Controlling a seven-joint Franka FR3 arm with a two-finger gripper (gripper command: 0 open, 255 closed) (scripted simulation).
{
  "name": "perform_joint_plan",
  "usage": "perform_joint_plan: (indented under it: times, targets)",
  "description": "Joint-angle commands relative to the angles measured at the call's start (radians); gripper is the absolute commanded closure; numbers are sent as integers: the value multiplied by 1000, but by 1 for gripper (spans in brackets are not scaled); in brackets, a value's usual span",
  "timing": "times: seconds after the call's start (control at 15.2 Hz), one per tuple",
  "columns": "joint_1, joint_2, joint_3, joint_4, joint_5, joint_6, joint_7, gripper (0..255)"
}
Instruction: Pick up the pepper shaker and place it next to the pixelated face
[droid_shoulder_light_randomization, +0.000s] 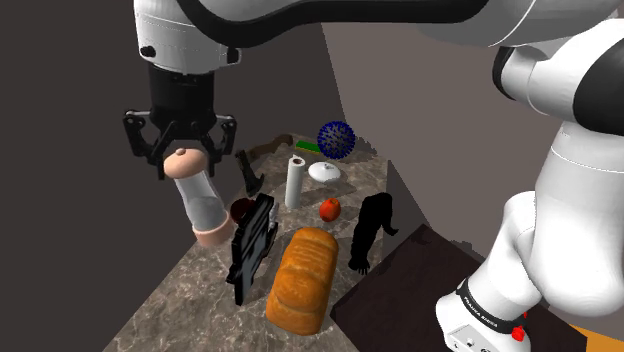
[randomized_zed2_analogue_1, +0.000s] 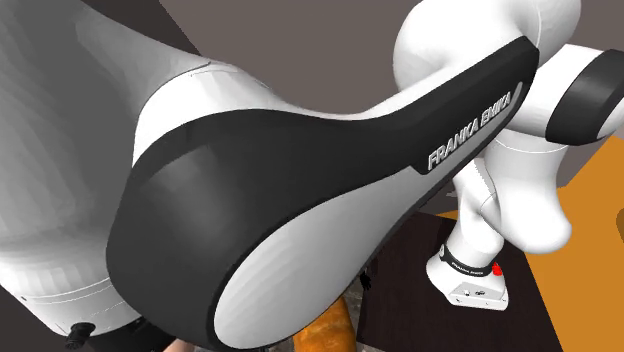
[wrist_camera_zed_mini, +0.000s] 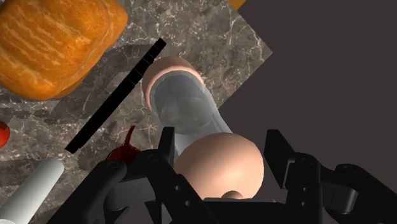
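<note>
Clamping its pinkish top, the end effector (droid_shoulder_light_randomization: 185, 163) holds the grey-bodied pepper shaker (droid_shoulder_light_randomization: 203, 205).

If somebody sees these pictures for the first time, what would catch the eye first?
Most striking is the black gripper clasping a tilted pepper shaker by its pinkish cap, at the shoulder view's left over the marble counter. Next comes the big orange bread loaf lower in that view, beside a thin black panel standing on edge.

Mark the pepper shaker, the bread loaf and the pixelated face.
pepper shaker (droid_shoulder_light_randomization: 203, 205): shoulder view, on its pale see-through body.
bread loaf (droid_shoulder_light_randomization: 303, 278): shoulder view, on its top crust.
pixelated face (droid_shoulder_light_randomization: 252, 246): shoulder view, on the middle of the dark flat panel.
</note>
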Motion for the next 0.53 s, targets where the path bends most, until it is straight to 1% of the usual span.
perform_joint_plan:
  times: [0.0,0.46]
  targets:
    - [-2,-1,-1,-27,1,27,-2,255]
    - [-5,-2,-2,-123,1,121,-6,255]
